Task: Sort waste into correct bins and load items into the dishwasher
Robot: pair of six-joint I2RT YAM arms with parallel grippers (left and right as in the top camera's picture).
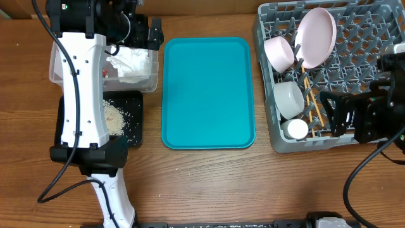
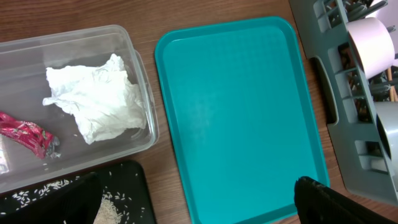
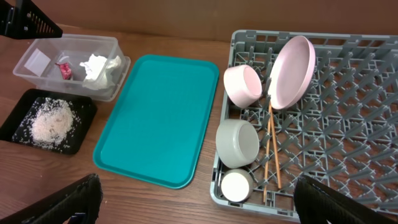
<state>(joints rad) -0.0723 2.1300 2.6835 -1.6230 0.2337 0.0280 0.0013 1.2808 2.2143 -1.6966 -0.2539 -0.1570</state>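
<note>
Two bins: we see the clear tub (image 3: 28,71) and the black tray (image 3: 20,118) close together on the bench (image 1: 209,183), on the outer side of the left hand.
Left hand (image 1: 154,33): fingers spread wide, gripping nothing; it hangs over the tub's end nearest the teal tray (image 1: 209,92).
Tub contents: below and outward of that hand we find the crumpled napkin (image 2: 99,99), with the red wrapper (image 2: 25,134) farther off.
Black tray contents: rice (image 3: 53,121) in a heap, loose grains around it.
Teal tray: lies flat between our two hands.
Dish rack (image 3: 348,124): under and ahead of the right hand; it holds the plate (image 3: 292,71) and bowl (image 3: 242,84) on edge, a round dish (image 3: 237,142), the cup (image 3: 236,185) and the chopsticks (image 3: 274,149).
Right hand (image 1: 330,114): wide apart, gripping nothing, over the rack just beside the chopsticks.
</note>
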